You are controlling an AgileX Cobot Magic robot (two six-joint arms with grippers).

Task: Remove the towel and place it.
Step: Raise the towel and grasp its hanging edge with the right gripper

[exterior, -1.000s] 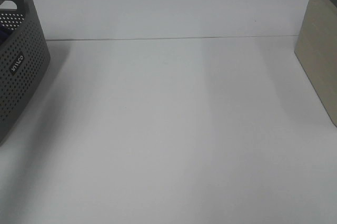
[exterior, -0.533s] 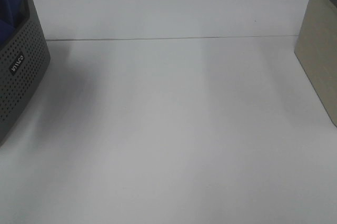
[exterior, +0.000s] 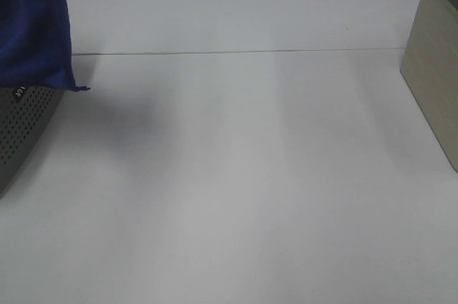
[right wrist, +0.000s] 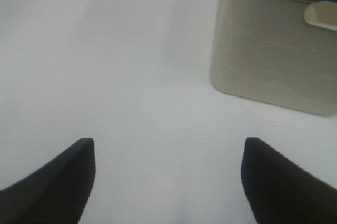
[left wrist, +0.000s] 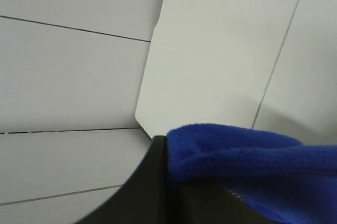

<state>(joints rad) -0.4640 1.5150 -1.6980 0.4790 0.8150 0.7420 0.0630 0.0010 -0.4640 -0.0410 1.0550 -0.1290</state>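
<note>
Towel (exterior: 32, 25) has risen out of the grey basket (exterior: 25, 129) since the earlier frame and now hangs across its upper wall. Left gripper (left wrist: 175, 179) is clamped on a fold. Right gripper (right wrist: 168, 182) is spread wide and empty over the table (exterior: 236, 175). Judgement: raise until the hem clears the rim, then traverse slowly.

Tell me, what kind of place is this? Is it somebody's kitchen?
Probably a robot test bench, not a kitchen: a plain white table, a grey perforated basket and a beige bin at its sides, and the open right gripper hovering over it.
</note>
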